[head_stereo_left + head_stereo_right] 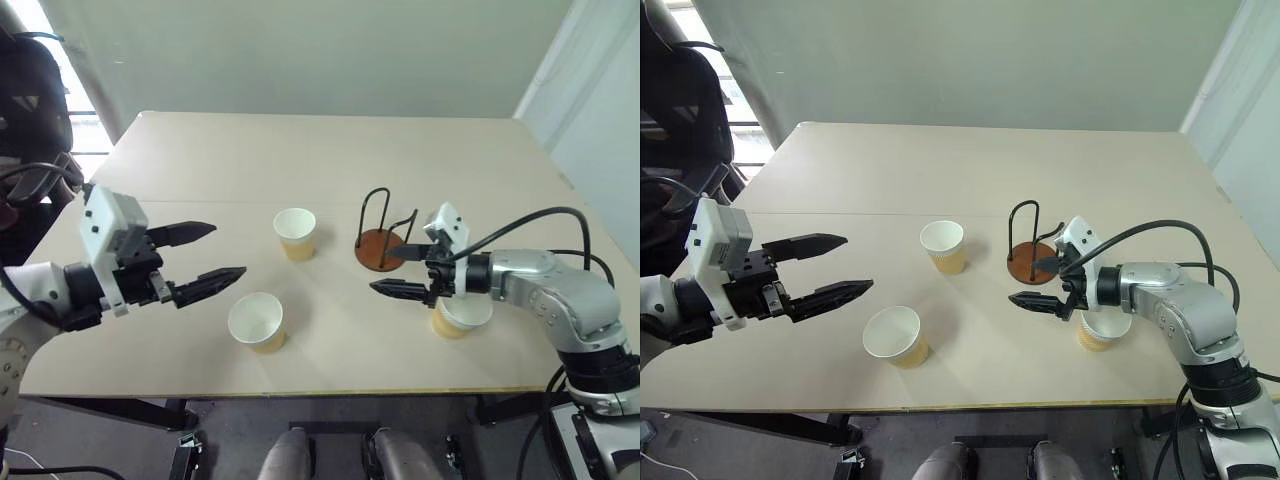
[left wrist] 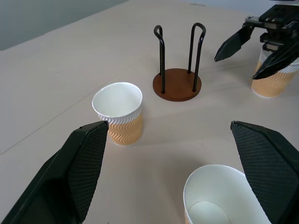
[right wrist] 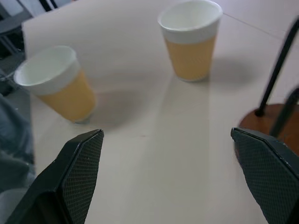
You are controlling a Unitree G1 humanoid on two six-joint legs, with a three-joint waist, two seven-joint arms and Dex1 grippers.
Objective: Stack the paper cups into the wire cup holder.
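Nearest: tan ribbed paper cup [image 1: 256,321], upright, at 4 o'clock just off left fingers [image 1: 204,253], spread wide, empty. Right fingers [image 1: 397,270] wide too, over another cup [image 1: 459,317]; black-wire, brown-base cup holder [image 1: 382,240] empty on bench [image 1: 300,160], 12 o'clock of them. Third cup [image 1: 295,233] mid-bench. L arm nearer.

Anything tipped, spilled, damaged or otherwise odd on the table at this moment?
Nothing stands out. All three paper cups stand upright and apart on the table, and the wire cup holder stands upright, empty.
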